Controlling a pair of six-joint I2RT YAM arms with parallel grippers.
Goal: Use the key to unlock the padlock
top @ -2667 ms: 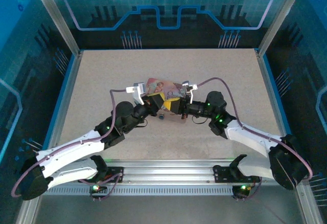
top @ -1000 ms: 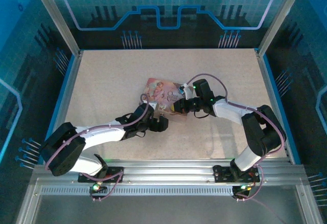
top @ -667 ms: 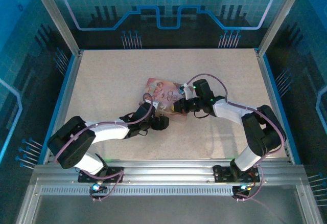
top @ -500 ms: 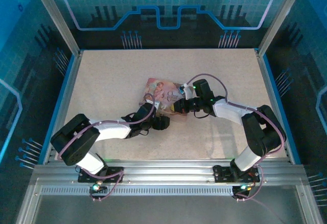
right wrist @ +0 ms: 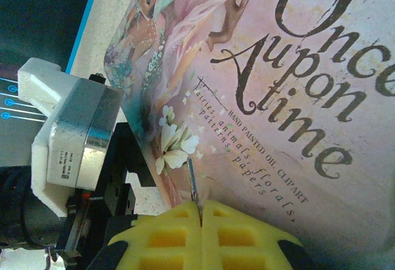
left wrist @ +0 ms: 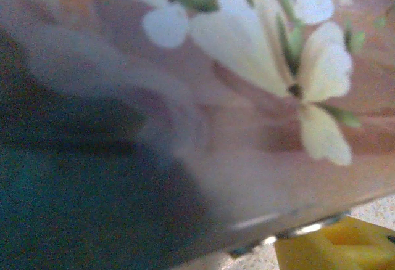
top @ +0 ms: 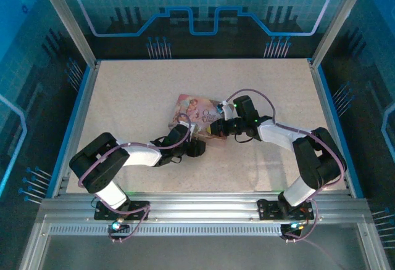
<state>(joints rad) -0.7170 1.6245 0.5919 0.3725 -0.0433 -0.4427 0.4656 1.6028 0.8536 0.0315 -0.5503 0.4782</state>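
My right gripper (right wrist: pixel 200 211) is shut on the key (right wrist: pixel 192 180), a thin dark blade that sticks out from between the yellow fingertips and lies against the lid of the pink tin (right wrist: pixel 290 85). From above, the right gripper (top: pixel 214 128) sits at the tin's (top: pixel 196 111) near right corner. My left gripper (top: pixel 195 135) is low at the tin's near edge. Its wrist view is a blur of the tin's flower print (left wrist: pixel 271 54) pressed close, with one yellow finger (left wrist: pixel 336 245) at the bottom right. The padlock is hidden.
The left arm's white and silver wrist camera (right wrist: pixel 71 140) and black gripper body (right wrist: pixel 117 184) crowd the tin's left edge, close to my right fingers. Bare speckled tabletop (top: pixel 136 91) lies all around, bounded by a blue rim (top: pixel 83 110) and metal posts.
The left arm's rear links have folded up and toward the middle while its gripper has come down to the tin's near edge. The right arm and the key have come down.
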